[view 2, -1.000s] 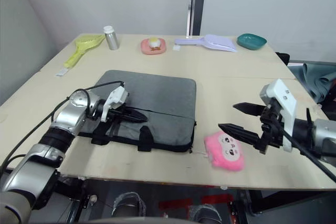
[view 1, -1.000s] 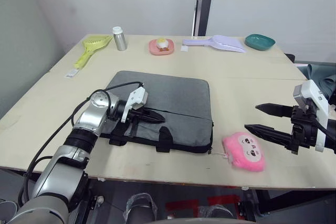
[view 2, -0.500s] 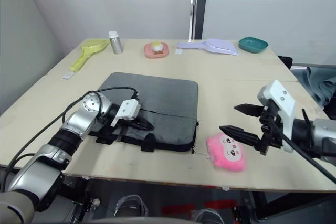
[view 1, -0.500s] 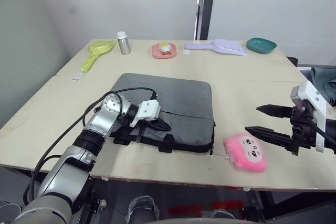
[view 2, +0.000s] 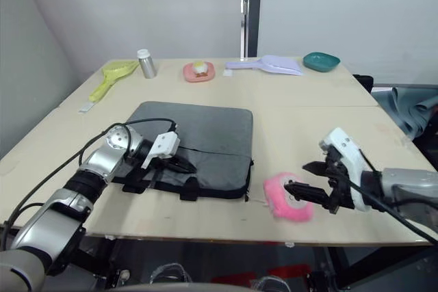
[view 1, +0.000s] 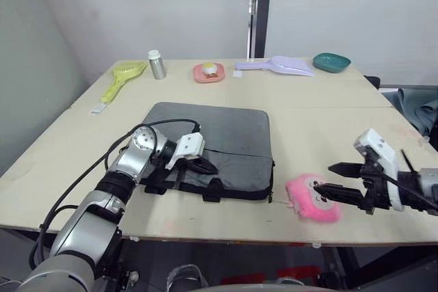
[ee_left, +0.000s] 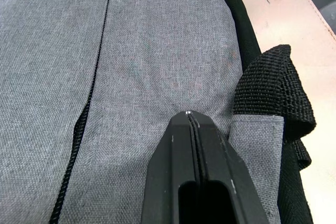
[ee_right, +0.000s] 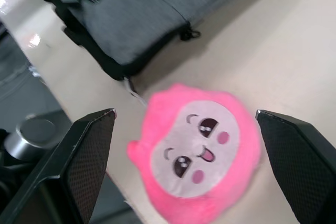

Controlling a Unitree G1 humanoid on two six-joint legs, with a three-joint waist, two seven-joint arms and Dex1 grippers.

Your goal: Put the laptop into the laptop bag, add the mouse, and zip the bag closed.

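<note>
The grey laptop bag (view 1: 219, 131) lies flat on the table with its black strap handles toward the front edge. My left gripper (view 1: 207, 167) rests shut on the bag's front panel beside a handle (ee_left: 270, 90); in the left wrist view the left gripper (ee_left: 189, 115) has nothing showing between its fingers. The pink plush charm (view 1: 311, 200) lies on the table right of the bag, on a thin cord. My right gripper (view 1: 323, 178) is open, with one fingertip over the charm (ee_right: 202, 145) and the other behind it. The laptop and the mouse are out of view.
Along the table's far edge stand a yellow-green scoop (view 1: 123, 73), a silver bottle (view 1: 157, 65), a pink plate (view 1: 209, 72) with food, a lilac scoop (view 1: 277, 66) and a teal bowl (view 1: 332, 63). A grey cloth (view 1: 419, 100) hangs at the far right.
The camera view has shifted. My right gripper has moved left and down to the pink charm, still open. My left gripper stays shut on the bag's front.
</note>
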